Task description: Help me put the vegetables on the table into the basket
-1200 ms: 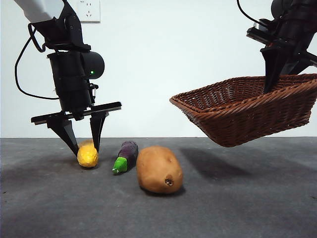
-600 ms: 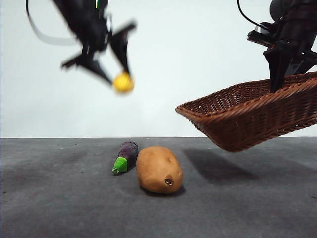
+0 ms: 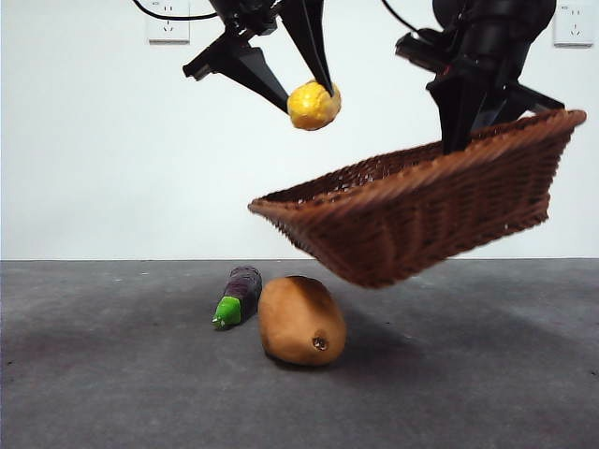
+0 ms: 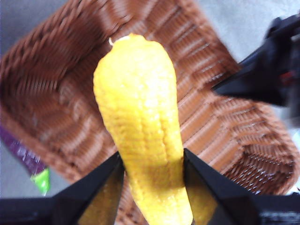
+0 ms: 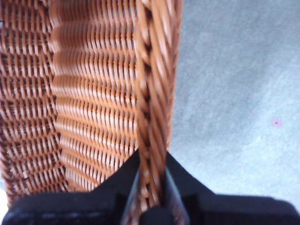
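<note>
Corn held above the lifted basket.

Your left end effector (image 3: 301,92) is closed on the corn (image 3: 314,105), in the air over the basket (image 3: 421,210). Your right end effector (image 5: 152,185) pinches the basket's braided rim and holds it tilted off the desk (image 3: 112,374). The eggplant (image 3: 238,295) and potato (image 3: 300,319) lie on the desk, below the basket's low edge.

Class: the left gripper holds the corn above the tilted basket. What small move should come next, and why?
Probably lower the corn a little, then open the left gripper. It hangs over the basket, which the right gripper holds aloft by its rim.
</note>
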Motion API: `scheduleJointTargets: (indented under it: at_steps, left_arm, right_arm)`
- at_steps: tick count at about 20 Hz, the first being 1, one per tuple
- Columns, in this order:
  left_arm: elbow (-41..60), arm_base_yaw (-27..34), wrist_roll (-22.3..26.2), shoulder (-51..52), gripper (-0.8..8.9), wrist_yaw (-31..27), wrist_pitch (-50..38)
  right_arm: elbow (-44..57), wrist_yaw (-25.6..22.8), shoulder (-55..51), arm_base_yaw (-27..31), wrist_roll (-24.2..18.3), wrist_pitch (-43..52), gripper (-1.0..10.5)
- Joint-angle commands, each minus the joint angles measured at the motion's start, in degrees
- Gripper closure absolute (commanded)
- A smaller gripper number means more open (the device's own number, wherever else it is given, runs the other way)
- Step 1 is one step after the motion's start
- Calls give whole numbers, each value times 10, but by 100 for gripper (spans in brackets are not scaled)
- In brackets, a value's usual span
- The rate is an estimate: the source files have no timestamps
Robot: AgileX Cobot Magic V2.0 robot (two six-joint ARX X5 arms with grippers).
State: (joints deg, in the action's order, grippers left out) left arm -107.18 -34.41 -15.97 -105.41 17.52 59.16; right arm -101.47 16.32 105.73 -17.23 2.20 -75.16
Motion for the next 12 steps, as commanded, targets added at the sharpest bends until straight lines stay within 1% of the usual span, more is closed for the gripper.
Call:
scheduleJointTargets:
  at_steps: [1, 2, 3, 4, 6, 7, 9, 10, 12]
  left_arm:
    - [2, 10, -5, -6, 811, 0, 29]
    - [2, 11, -5, -6, 803, 1, 28]
    - [2, 11, -6, -6, 763, 5, 19]
    - [2, 11, -12, -6, 701, 7, 11]
    - [2, 11, -21, -6, 546, 9, 10]
    - [2, 11, -24, -6, 452, 5, 11]
    - [2, 11, -33, -6, 308, 6, 5]
    - [2, 11, -33, -6, 273, 7, 4]
    - [2, 11, -35, -5, 273, 10, 4]
  right_arm:
    - [-2, 27, -37, -1, 13, 2, 955]
    - [-2, 37, -48, -1, 12, 2, 955]
    - [-2, 46, -60, -1, 12, 1, 955]
    - [-2, 54, -69, -1, 12, 0, 955]
    - [-2, 65, -84, -1, 12, -5, 955]
    - [-2, 67, -90, -1, 12, -11, 955]
    - [-2, 66, -96, -1, 12, -25, 955]
    - [-2, 66, -96, -1, 12, -30, 955]
    - [-2, 57, -96, -1, 12, -31, 955]
